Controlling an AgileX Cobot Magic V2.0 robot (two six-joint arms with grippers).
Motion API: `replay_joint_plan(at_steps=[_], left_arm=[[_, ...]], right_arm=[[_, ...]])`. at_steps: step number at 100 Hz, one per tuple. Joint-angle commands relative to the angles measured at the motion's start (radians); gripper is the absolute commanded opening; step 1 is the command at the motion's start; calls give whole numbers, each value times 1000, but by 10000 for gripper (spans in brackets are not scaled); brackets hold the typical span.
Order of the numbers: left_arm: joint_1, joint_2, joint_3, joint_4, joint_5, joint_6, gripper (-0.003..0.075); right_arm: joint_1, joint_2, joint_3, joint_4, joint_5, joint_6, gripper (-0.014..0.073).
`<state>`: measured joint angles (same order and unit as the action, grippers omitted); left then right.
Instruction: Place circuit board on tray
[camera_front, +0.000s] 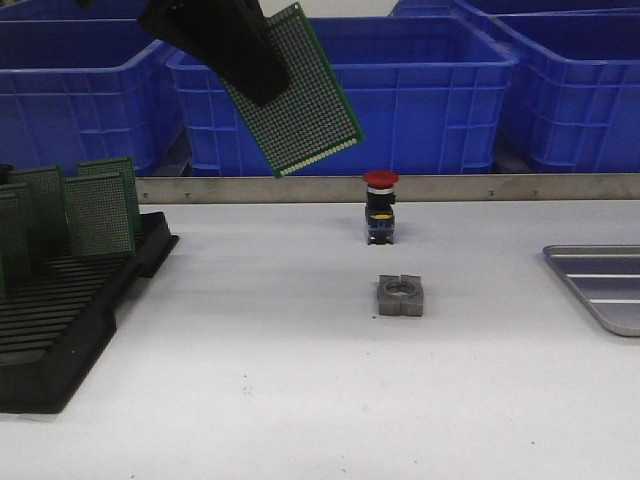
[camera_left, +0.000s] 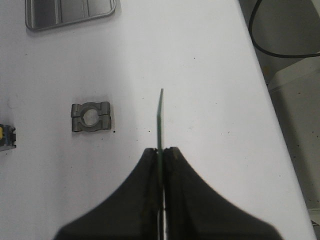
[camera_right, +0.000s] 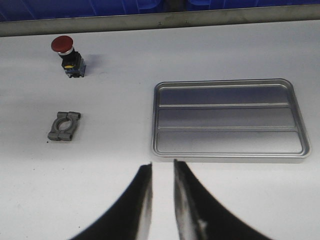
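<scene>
While the tray (camera_right: 228, 119) lies empty just ahead of the right gripper (camera_right: 161, 200), long side across its slightly parted, empty jaws | left gripper (camera_left: 161, 155) pinches the circuit board (camera_front: 296, 90) edge-on, raised, tray well off beyond its jaws | right arm nearer.

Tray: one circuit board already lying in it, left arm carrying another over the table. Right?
Not quite. The tray is empty, as the right wrist view shows: bare ribbed bottom, no board. The rest holds: the left gripper has its jaws shut on a circuit board, held above the table.
</scene>
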<state>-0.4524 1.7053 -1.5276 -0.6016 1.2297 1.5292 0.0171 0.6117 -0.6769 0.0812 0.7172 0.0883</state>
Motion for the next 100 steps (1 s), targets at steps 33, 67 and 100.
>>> replay_joint_plan(at_steps=[33,67,100], left_arm=[[-10,-50,-33,-58,44,-9,-18],[-10,-50,-33,-58,44,-9,-18],[-10,-50,-33,-61,44,-9,-18]], right_arm=[[0,87,-61,255,-82,-285,449],[139,386,-90,923,-76,-1239,449],[288,687,-175,1073,-77,-1536,449]])
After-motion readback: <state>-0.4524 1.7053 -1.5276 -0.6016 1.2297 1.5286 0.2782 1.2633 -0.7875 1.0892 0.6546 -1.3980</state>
